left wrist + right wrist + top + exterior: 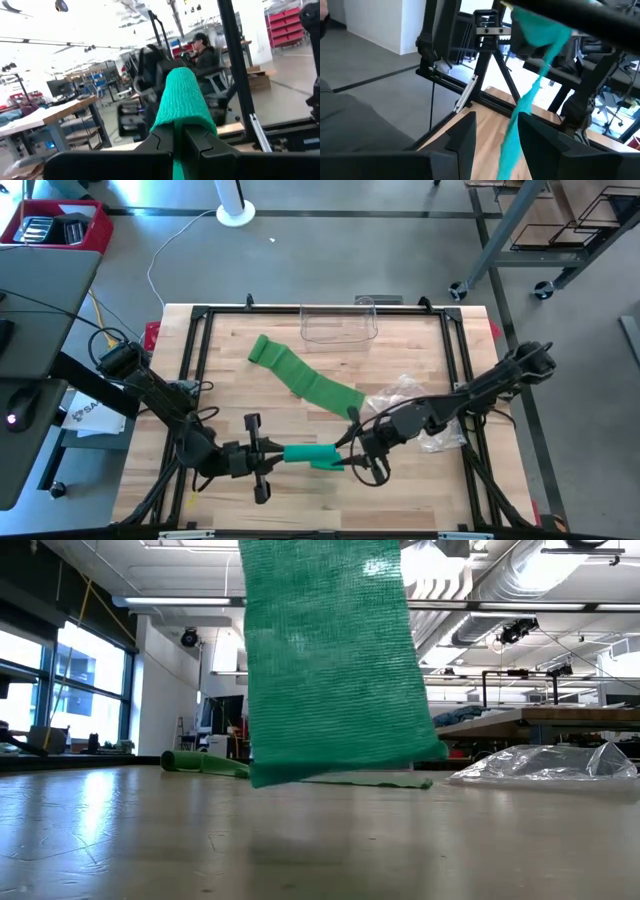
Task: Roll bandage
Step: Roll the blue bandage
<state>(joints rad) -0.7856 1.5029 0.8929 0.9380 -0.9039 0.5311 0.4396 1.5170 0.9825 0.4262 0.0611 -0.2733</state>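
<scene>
Bandage in the high view: green strip running from the far-left middle of the table diagonally to the centre; a separate teal one is lifted between the two grippers. Left gripper sits near-left of centre, pointing right, fingers closed on the teal bunched end. Right gripper is just beside it on the right, touching or nearly touching the same end; from this angle I can't tell how far its fingers are apart. Clear plastic container at the far edge, centre. Crumpled clear plastic bag right of centre, partly under the right arm.

Low view: bandage hangs as a wide green sheet down from the top of frame, lower edge just above the tabletop. A separate green strip lies flat on the wood behind it, with a rolled-looking end at far left. Plastic bag on the right. Neither gripper is visible.

Left wrist view: both dark fingers are pressed together with the bandage clamped between them, fabric bulging up past the tips. A seated person is in the room beyond, blurred.

Right wrist view: fingers stand clearly apart, with the bandage passing through the gap as a thin twisted strand. Whether either finger touches it, can't tell. Strand runs up to a bunched part at the left arm's dark body.
</scene>
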